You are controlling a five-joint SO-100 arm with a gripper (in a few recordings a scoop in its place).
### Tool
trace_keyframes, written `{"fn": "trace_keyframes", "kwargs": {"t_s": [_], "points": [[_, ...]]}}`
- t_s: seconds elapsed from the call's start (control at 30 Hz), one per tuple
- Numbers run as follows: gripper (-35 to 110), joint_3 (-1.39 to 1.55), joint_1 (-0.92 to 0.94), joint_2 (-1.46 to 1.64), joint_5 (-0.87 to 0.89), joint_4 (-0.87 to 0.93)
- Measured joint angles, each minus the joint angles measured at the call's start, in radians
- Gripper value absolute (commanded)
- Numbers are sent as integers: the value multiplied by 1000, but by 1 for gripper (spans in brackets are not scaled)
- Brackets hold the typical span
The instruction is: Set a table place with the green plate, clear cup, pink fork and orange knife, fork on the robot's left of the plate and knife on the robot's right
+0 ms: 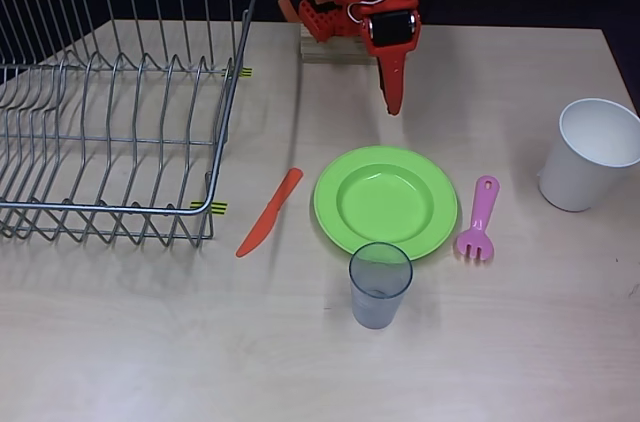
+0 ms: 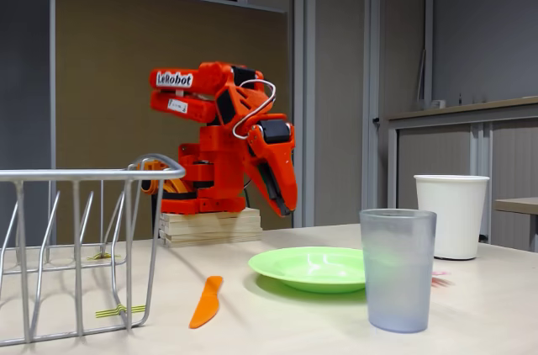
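Two fingers (image 1: 393, 102) of the orange arm (image 2: 220, 132) taper to a single point and lie together with nothing between them; in the overhead view they hang above bare surface (image 1: 480, 362) just beyond the far rim of the green plate (image 1: 386, 200), and in the fixed view the same fingers (image 2: 286, 203) point down and stop clear of the surface. Folded back on itself, the arm sits on a small stack of wooden blocks (image 2: 210, 226) at the far edge. The plate lies flat near the middle of the surface with its sunken centre bare. In the overhead view the orange knife (image 1: 270, 212) lies left of the plate, slanted, near it but apart, with its lower end close to the corner of the wire dish rack (image 1: 120, 102). On the right side of the plate in that view lies the pink fork (image 1: 479, 221), just beside the rim, its tines toward the near edge and the holed handle end pointing away. Upright at the near rim of the plate stands the clear cup (image 1: 380, 285); whether it touches the rim cannot be told. A larger white cup (image 1: 590, 154) stands upright well off to the right. The rack fills the left part of the surface, with small yellow-and-black tape marks (image 1: 214, 207) at its corners.
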State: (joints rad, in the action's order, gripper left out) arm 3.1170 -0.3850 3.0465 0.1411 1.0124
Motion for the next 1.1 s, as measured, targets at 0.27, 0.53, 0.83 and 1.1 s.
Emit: {"fn": "trace_keyframes", "kwargs": {"t_s": [0.27, 0.53, 0.83, 1.1], "points": [[0, 28, 25, 106, -26, 75], [0, 28, 55, 169, -92, 133], [0, 28, 84, 259, -133, 189], [0, 28, 97, 267, -133, 189]]}}
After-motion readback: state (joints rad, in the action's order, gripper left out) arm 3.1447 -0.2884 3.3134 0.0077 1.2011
